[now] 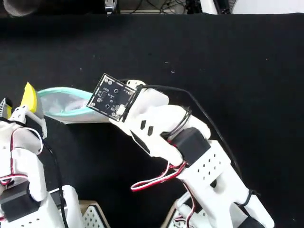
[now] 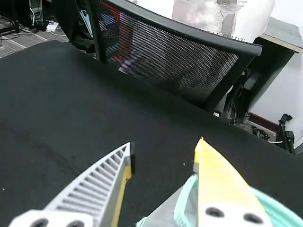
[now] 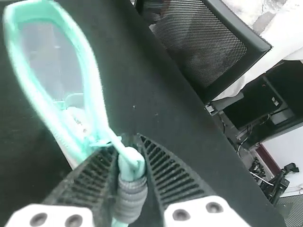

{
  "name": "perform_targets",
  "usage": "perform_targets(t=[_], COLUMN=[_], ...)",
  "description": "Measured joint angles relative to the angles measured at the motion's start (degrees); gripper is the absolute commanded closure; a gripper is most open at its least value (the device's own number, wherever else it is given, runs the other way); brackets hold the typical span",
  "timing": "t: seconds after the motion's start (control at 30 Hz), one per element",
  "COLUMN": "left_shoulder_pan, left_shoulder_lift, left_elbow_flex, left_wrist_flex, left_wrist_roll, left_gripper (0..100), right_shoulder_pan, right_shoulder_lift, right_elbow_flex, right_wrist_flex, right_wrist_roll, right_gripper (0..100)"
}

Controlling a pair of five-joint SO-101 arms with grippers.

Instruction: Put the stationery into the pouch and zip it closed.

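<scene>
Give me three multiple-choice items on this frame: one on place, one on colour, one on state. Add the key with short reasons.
1. In the high view, where over the table is the pouch?
A. left side
B. far right corner
C. near edge, centre

2. What colour is the pouch's zipper band?
A. red
B. teal
C. orange

3. The right gripper is:
A. open over bare table
B. shut on the zipper pull
C. shut on a pen

Key:
1 A, it is held up over the table's left.
2 B, a teal rim rings the open mouth.
3 B, both fingers clamp the pull in the right wrist view.
</scene>
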State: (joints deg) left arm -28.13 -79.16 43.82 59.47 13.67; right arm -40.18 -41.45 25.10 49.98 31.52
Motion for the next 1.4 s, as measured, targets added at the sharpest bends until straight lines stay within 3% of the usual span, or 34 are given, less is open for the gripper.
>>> perform_targets(t=[0.2,0.33,0.53,0.73,0.83,0.97,1.23,1.4], left_shoulder_pan=[-0.5,-0.5,-0.1,13.6,19.6,20.4,18.7,15.0], left_shoulder_lift=[0.3,0.0,-0.4,-0.4,-0.4,-0.4,0.3,0.0], left_elbow_flex=[-1.3,-5.8,-8.7,-5.4,1.6,10.2,17.3,17.2], left_wrist_flex=[0.3,4.6,9.8,12.7,8.9,-0.4,-14.4,-14.1], left_wrist_roll=[0.5,0.5,-4.7,-14.1,-15.2,-15.3,-7.7,-4.9], left_gripper=[77,77,77,77,77,77,77,77], right_shoulder_pan=[0.0,0.0,3.0,4.3,4.3,1.3,-8.8,-9.6], right_shoulder_lift=[0.0,0.0,0.0,0.0,0.0,0.0,-3.3,-5.0], right_elbow_flex=[0.0,0.0,-2.2,-3.1,-3.1,-4.5,-5.1,-5.1], right_wrist_flex=[0.0,0.0,0.0,0.0,0.4,3.4,12.3,12.3], right_wrist_roll=[0.0,0.0,-1.8,-4.4,-4.6,-3.7,5.2,5.7], right_gripper=[98.6,98.6,98.6,98.6,98.6,98.6,98.6,98.6])
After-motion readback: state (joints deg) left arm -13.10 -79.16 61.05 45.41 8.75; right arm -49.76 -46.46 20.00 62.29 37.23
